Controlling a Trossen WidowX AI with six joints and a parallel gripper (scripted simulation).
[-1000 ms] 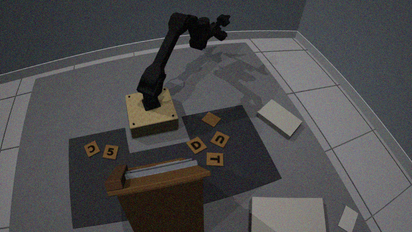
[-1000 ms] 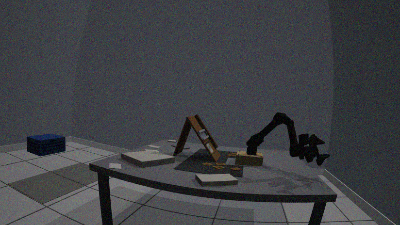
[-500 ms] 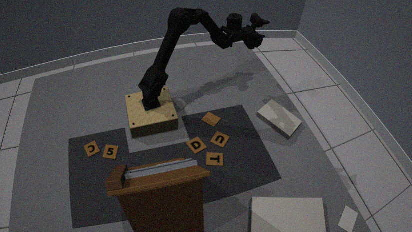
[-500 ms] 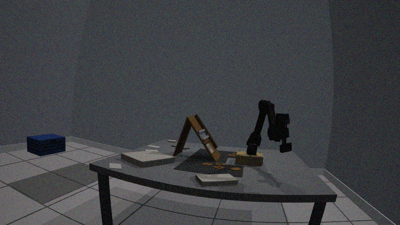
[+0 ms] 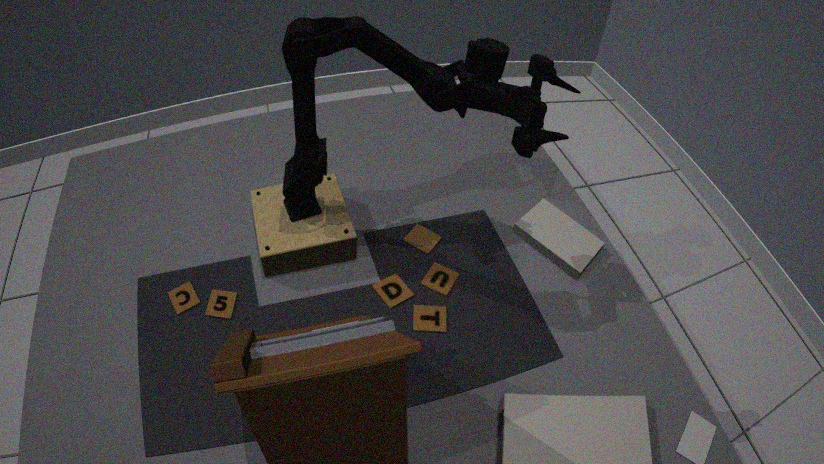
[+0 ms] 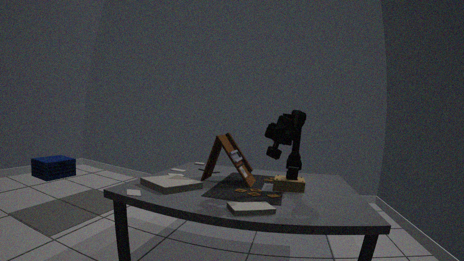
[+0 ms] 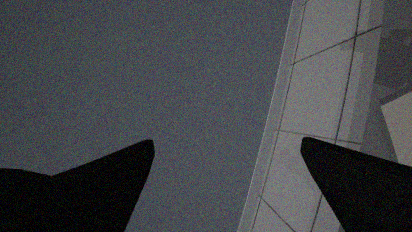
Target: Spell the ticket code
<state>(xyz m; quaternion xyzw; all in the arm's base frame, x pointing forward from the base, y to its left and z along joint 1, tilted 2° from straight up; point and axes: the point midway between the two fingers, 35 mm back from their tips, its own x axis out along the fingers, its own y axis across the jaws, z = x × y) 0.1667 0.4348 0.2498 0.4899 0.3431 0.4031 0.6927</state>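
Observation:
My gripper [image 5: 573, 114] [image 7: 227, 146] is open and empty, high above the table's right side, far from the tiles. On the dark mat [image 5: 490, 357] lie tiles: a C-like tile [image 5: 192, 292] and a 5 tile [image 5: 221, 303] on the left; a D tile [image 5: 392, 290], a U-like tile [image 5: 439, 278], a T tile [image 5: 430, 318] and a tile with no visible letter [image 5: 422, 238] on the right. The leaning board [image 5: 322, 415] [image 6: 210, 162] is seen from behind in the top view; a pale strip [image 5: 369, 331] shows along it. The rail's contents and the ticket's print cannot be read.
The wooden arm base [image 5: 305, 244] [image 6: 289, 185] stands behind the mat. A pale slab [image 5: 562, 233] [image 6: 251, 206] lies right of the tiles. A larger slab [image 5: 605, 426] [image 6: 168, 183] and a white card [image 5: 696, 436] [image 6: 133, 192] lie near the table edge.

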